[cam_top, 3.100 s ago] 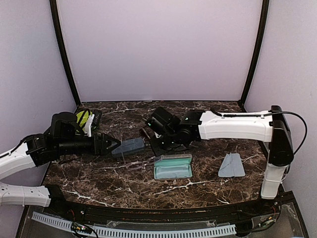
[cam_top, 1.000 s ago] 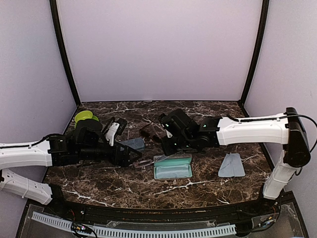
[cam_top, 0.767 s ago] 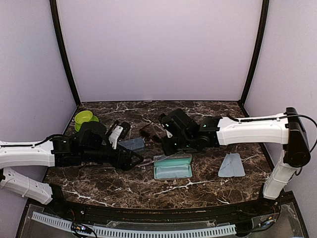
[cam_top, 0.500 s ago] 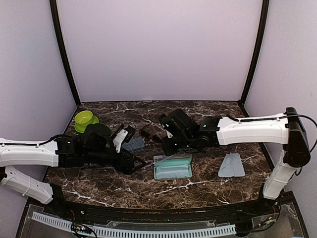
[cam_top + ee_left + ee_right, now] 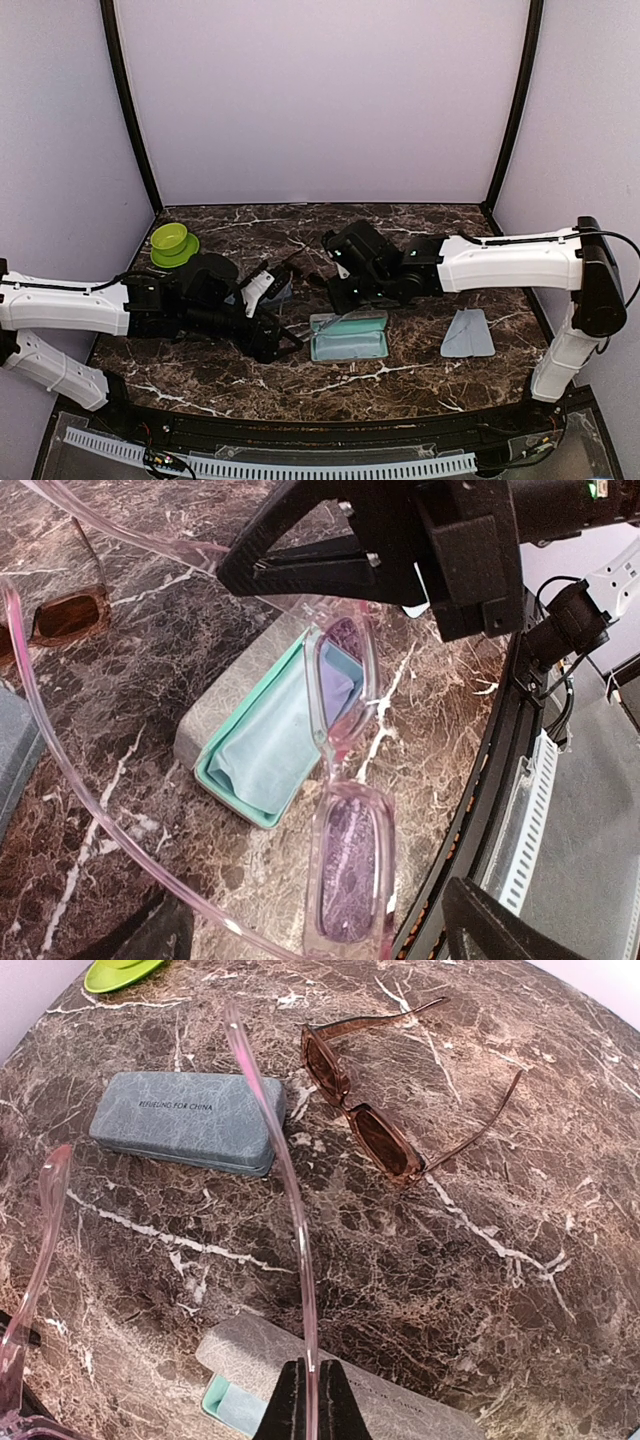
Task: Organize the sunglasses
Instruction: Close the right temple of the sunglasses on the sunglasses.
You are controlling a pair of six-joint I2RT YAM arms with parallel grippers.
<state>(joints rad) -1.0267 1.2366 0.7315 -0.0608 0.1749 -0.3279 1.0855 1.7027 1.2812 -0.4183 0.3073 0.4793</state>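
Note:
The purple-tinted sunglasses [image 5: 345, 875], with a pale pink frame, hang in the air just left of the open teal-lined case [image 5: 348, 337]. My right gripper [image 5: 305, 1405] is shut on one of their temple arms [image 5: 285, 1180]. My left gripper [image 5: 310, 920] is open, with a finger on either side of the lens front and a gap showing at each. In the top view it [image 5: 285, 343] sits low by the case's left end, and the right gripper [image 5: 333, 297] is above the case. The brown-lensed sunglasses [image 5: 365, 1120] lie unfolded on the table behind.
A closed blue-grey case [image 5: 185, 1120] lies left of the brown pair. A light-blue cloth [image 5: 270, 750] lies inside the open case, and another [image 5: 467, 333] lies at the right. A green bowl [image 5: 172, 243] stands at the back left. The table's near edge [image 5: 500, 780] is close to the left gripper.
My left arm has swung right and toward the near edge, bringing its open gripper around the purple sunglasses. The right arm has shifted slightly right, keeping its grip on the temple.

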